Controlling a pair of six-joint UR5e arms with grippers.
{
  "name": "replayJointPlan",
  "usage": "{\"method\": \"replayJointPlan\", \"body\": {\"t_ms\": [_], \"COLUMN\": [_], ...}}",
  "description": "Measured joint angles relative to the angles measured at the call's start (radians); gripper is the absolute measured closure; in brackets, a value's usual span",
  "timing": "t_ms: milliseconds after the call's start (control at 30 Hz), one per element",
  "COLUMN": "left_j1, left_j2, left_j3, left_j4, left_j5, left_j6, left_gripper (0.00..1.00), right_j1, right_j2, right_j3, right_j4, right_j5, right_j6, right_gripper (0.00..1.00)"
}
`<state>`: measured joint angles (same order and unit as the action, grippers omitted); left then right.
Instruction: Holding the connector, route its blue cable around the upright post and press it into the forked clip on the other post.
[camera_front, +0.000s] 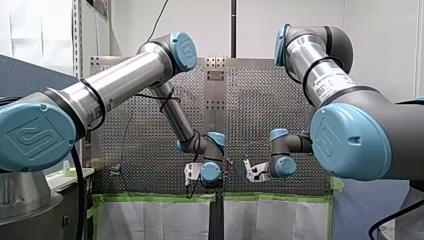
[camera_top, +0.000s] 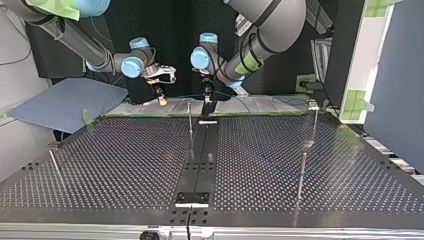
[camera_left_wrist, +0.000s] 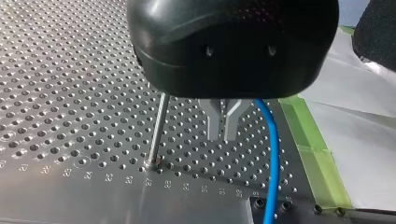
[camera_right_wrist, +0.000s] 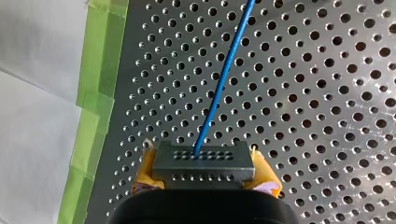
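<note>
My right gripper is shut on a dark connector, squeezed between its yellow pads. The blue cable leaves the connector and runs ahead over the perforated plate. In the left wrist view my left gripper hangs above the plate with its metal fingers together and nothing between them. The blue cable passes just beside them, and a thin upright post stands on the other side. In the top view my right gripper and my left gripper hover at the far edge near a post. A post with a small head stands at that view's right.
Green tape and white sheeting line the plate's edge near both grippers. A black strip runs down the table's middle in the top view. Other thin posts stand nearer that camera. A blue-grey sheet lies at the far left.
</note>
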<state>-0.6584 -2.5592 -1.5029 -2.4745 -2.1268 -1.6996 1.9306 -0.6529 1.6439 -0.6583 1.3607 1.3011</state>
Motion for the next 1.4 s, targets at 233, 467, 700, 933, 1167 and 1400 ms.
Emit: {"method": "replayJointPlan", "body": {"t_ms": [233, 467, 700, 933, 1167, 1400], "left_j1": [0.0, 0.0, 0.0, 0.0, 0.0, -0.001], "left_j2": [0.0, 0.0, 0.0, 0.0, 0.0, 0.01], "left_j3": [0.0, 0.0, 0.0, 0.0, 0.0, 0.0], "left_j4": [0.0, 0.0, 0.0, 0.0, 0.0, -0.005], "left_j5": [0.0, 0.0, 0.0, 0.0, 0.0, 0.0], "left_j6": [0.0, 0.0, 0.0, 0.0, 0.0, -0.001], "left_gripper": [0.97, 0.97, 0.95, 0.87, 0.87, 0.87], "right_j1": [0.0, 0.0, -0.001, 0.0, 0.0, -0.002], "right_j2": [0.0, 0.0, 0.0, 0.0, 0.0, -0.007], "right_j3": [0.0, 0.0, 0.0, 0.0, 0.0, 0.0], "right_j4": [0.0, 0.0, 0.0, 0.0, 0.0, 0.001], "right_j5": [0.0, 0.0, 0.0, 0.0, 0.0, 0.001], "right_j6": [0.0, 0.0, 0.0, 0.0, 0.0, 0.0], "right_gripper": [1.0, 1.0, 1.0, 1.0, 1.0, 1.0]}}
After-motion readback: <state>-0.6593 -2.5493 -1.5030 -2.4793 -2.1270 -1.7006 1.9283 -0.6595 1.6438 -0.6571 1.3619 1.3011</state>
